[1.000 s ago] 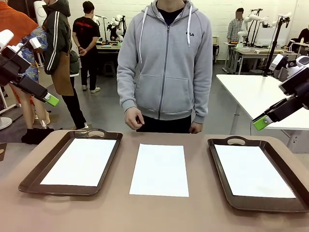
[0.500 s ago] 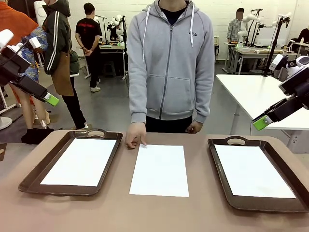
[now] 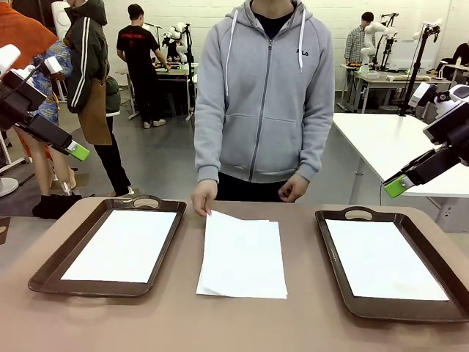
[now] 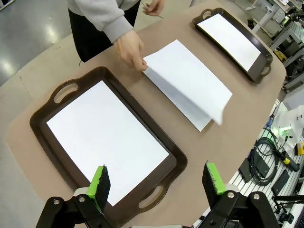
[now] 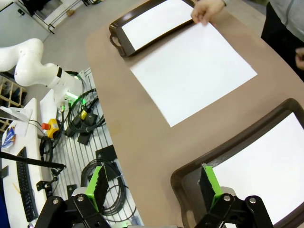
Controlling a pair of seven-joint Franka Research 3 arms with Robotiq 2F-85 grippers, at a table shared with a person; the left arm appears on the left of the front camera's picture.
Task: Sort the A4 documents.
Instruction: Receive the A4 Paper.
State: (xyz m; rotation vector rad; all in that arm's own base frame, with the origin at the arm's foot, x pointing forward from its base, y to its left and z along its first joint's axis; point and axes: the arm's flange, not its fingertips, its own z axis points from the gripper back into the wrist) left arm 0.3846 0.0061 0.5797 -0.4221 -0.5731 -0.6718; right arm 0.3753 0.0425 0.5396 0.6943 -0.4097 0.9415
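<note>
Left gripper: fingers apart, empty, raised on the left tray's side, well apart from the person's hand.
Right gripper: fingers apart, empty, raised by the right tray, farther from the hand.
Sheets: one flat in each tray. A middle stack lies on the table, just this side of the hand.
Hand: fingers pinched on the top sheet's far corner, lifting it off the stack.
Hoodie, grey, above the hand: chest print "FILA".
</note>
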